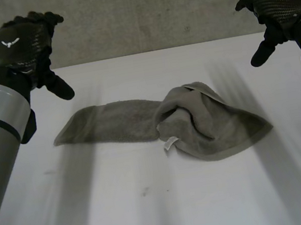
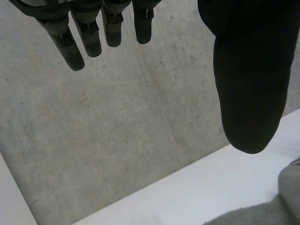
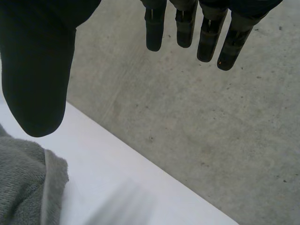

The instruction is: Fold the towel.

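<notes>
Head view: towel (image 1: 164, 124) lies mid-table (image 1: 154, 204), long axis running side to side between the arms; flat strip toward the left arm, bunched lump toward the right arm; left hand (image 1: 23, 44) and right hand (image 1: 279, 1) are raised on either side of it, both apart from the cloth; each hand looks about as near to its own end, so neither has a clear lead.

Left wrist view: left hand (image 2: 248, 70) is spread, fingers (image 2: 77, 42) straight, holding nothing; towel (image 2: 262, 211) sits below the thumb, clear of it.

Right wrist view: right hand (image 3: 37, 70) likewise spread and empty, fingers (image 3: 206, 37) straight; towel (image 3: 23, 187) edge lies just under the thumb tip, not touching.

Next move probably needs both hands to come down onto the cloth.
</notes>
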Robot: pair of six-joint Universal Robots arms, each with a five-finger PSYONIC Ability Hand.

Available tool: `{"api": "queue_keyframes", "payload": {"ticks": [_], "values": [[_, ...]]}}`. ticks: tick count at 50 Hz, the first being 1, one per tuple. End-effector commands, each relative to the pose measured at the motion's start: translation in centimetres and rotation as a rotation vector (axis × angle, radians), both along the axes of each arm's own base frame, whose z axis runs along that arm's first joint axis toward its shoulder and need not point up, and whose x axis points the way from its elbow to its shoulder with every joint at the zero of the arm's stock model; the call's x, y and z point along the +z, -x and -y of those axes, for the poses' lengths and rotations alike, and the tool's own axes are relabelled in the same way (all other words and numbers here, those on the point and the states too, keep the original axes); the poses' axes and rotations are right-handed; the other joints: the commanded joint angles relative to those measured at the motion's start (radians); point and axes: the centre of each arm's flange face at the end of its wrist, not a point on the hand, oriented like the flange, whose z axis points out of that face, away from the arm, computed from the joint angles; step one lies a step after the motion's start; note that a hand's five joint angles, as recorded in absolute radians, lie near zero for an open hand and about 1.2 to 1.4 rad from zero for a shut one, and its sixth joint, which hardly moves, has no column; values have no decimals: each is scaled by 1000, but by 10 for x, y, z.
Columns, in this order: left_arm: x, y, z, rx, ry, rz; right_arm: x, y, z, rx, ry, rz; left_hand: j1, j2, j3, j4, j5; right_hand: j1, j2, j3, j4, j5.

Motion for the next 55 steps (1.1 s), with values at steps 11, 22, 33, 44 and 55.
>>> {"api": "queue_keyframes", "payload": {"ticks": [11,22,33,44,55], "values": [[-94,18,36,4,-223,142,-66,-17,-32,144,-273,-380,271,278,278,277,244,-65,-55,-33,-53,-47],[-139,11,62,6,-271,200,-140,-40,-29,153,-474,-7,265,272,272,271,239,-59,-49,-26,-47,-41],[-151,6,63,1,-285,197,-185,-90,-47,280,-445,48,238,246,246,245,212,-59,-49,-26,-47,-41],[-153,5,61,1,-293,199,-210,-128,-37,300,-258,-9,180,187,187,186,153,185,194,217,197,203],[-152,5,61,0,-277,190,-84,-117,-19,227,105,134,150,158,158,157,124,1150,1159,1182,1162,1168]]}}
